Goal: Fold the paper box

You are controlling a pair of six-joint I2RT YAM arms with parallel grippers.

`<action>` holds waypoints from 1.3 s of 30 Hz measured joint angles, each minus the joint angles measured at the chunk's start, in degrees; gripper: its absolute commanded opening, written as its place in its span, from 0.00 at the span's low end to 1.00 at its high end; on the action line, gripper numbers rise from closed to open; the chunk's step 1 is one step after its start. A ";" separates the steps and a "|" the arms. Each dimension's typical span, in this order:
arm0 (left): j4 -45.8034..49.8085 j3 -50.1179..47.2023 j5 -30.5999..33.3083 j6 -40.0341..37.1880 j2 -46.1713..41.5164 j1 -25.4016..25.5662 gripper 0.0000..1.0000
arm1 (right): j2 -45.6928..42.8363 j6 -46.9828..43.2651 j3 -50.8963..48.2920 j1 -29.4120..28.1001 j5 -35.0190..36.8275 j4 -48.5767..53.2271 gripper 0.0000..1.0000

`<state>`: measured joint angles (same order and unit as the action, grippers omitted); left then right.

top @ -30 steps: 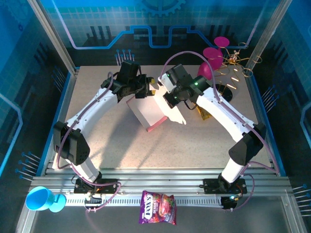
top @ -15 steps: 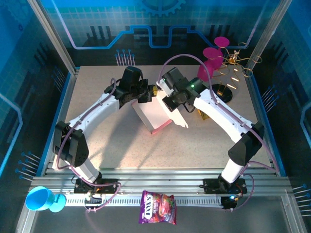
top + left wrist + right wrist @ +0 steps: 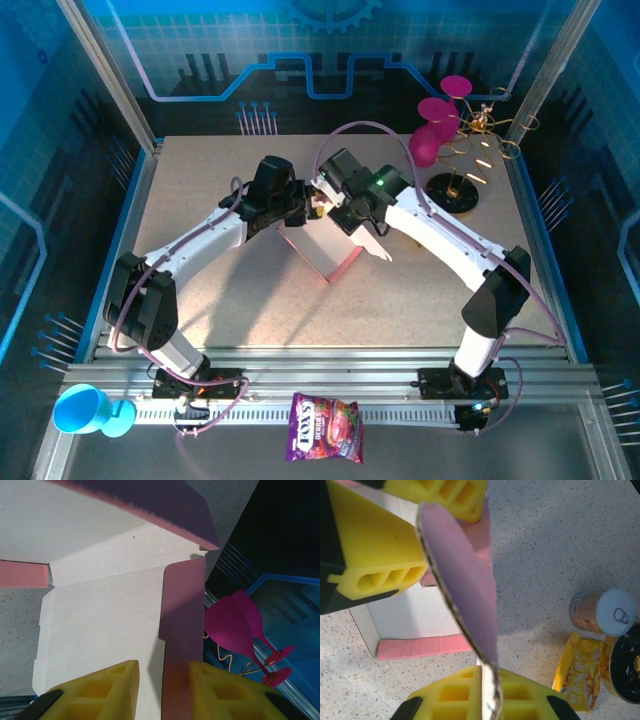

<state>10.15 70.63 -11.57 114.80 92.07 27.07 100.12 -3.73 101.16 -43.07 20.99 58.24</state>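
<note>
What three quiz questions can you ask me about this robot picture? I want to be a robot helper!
1. True or false: the right gripper is shut on a flap of the paper box.
2. What colour is the cup at the near left corner? A red, B blue, C green.
3. Fill in: the fingers of the ____ gripper stand apart.

Key: 1 true. 2 B. 3 left; the left gripper has a gap between its yellow fingers.
</note>
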 measured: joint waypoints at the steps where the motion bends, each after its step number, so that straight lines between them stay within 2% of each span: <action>1: -0.22 -0.13 0.02 0.00 -0.02 0.00 0.28 | 0.00 -0.52 -0.15 -0.24 0.09 -0.07 0.00; 3: -0.42 -0.28 0.09 -0.02 -0.02 0.00 0.29 | -0.02 -1.66 -0.92 -0.74 0.52 -0.57 0.00; 5: -0.61 -0.61 0.20 -0.02 0.00 0.00 0.36 | -0.15 -2.89 -2.03 -1.18 1.27 -1.73 0.00; 9: -3.28 -3.32 -0.85 -0.02 -0.13 0.00 0.52 | -1.42 -6.64 -5.68 -1.64 3.13 -5.09 0.00; 12: -3.17 -6.16 -1.84 -0.02 -2.01 -0.13 0.67 | -3.30 -11.19 -9.64 -1.64 4.13 -8.66 0.00; 13: -2.47 -7.37 -2.27 -0.02 -3.45 -0.37 0.69 | -4.15 -12.83 -10.95 -1.64 4.07 -10.08 0.00; 22: 3.91 -15.17 -7.19 -0.02 -22.51 -3.58 0.69 | -9.38 -24.00 -16.94 -1.49 2.38 -21.31 0.00; 26: 8.85 -14.64 -7.85 -0.04 -26.93 -7.98 0.67 | -11.15 -28.65 -19.69 -1.51 2.56 -24.92 0.00; 30: 14.47 -9.07 -8.85 -1.38 -25.09 -13.64 0.56 | -12.02 -32.94 -21.68 -1.53 2.56 -28.44 0.00; 33: 16.65 -2.40 -9.60 -3.98 -20.63 -16.13 0.55 | -12.39 -35.26 -22.67 -1.66 2.60 -29.70 0.00; 39: 17.35 5.64 -11.15 -7.93 -11.87 -13.38 0.55 | -12.39 -37.18 -23.34 -2.64 2.82 -31.23 0.00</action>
<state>27.51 76.27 -22.72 106.87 80.20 13.69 87.72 -40.91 77.82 -45.71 23.81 27.00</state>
